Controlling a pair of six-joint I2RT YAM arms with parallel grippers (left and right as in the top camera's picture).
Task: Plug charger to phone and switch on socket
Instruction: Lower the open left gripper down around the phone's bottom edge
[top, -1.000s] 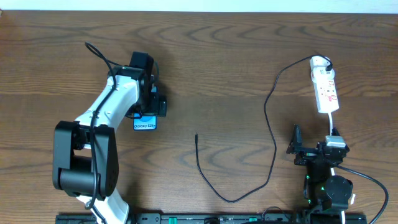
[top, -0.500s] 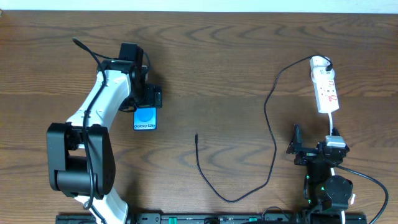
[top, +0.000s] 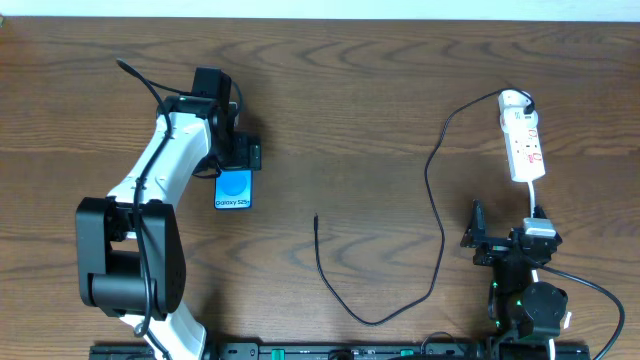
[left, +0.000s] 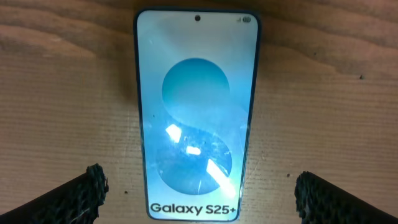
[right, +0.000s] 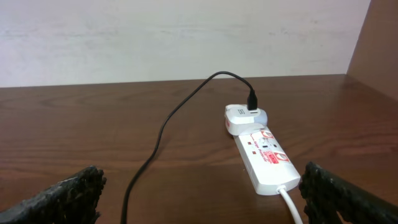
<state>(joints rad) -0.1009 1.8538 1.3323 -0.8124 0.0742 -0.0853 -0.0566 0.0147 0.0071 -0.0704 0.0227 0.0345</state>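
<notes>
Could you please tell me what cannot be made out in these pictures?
Phone: its lower edge shows no clear port in the left wrist frame; overhead, any port is too small to see.
Socket: whether its switches are on is too small to tell overhead and unclear at the right wrist's angle.
Charger tip: too small overhead; outside both wrist views.

Robot test bench, most likely a lab.
A wood-grain table (top: 380, 110) is shown with a left arm (top: 150, 185) and a right arm (top: 527, 300) mounted on a black rail (top: 300, 352) along its 6 o'clock edge; a bare white wall (right: 155, 37) is seen at 12 o'clock.
</notes>
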